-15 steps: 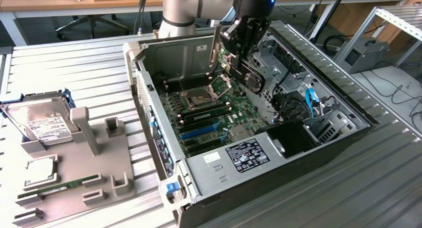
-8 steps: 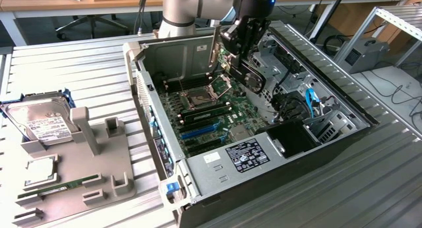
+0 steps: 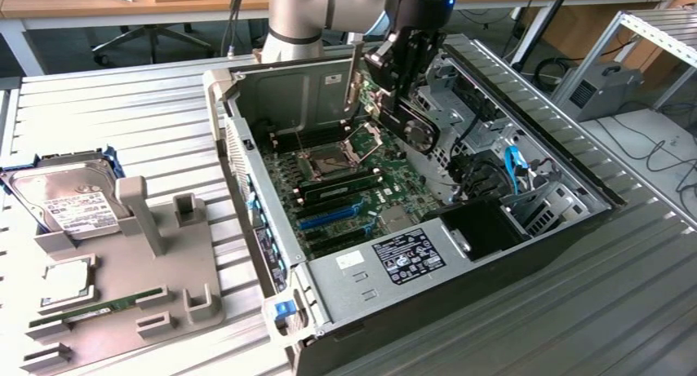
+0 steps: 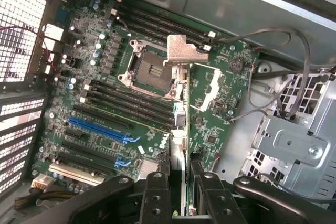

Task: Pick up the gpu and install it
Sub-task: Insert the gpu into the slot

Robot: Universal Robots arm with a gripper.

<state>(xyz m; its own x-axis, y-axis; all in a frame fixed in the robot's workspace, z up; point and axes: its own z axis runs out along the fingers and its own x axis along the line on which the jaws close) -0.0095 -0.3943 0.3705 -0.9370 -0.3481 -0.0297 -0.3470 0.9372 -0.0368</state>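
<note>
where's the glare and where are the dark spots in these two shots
Wrist view: light through the vent grille blows out to white, and the gpu bracket glints. Exterior view: lighting is even, the ribbed table gleams pale, and the bay beside the power supply lies in shadow.

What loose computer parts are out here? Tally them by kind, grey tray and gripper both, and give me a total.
hard drive: 1
processor chip: 1
memory stick: 1
gpu: 1, clamped in the gripper
Total: 4
</note>
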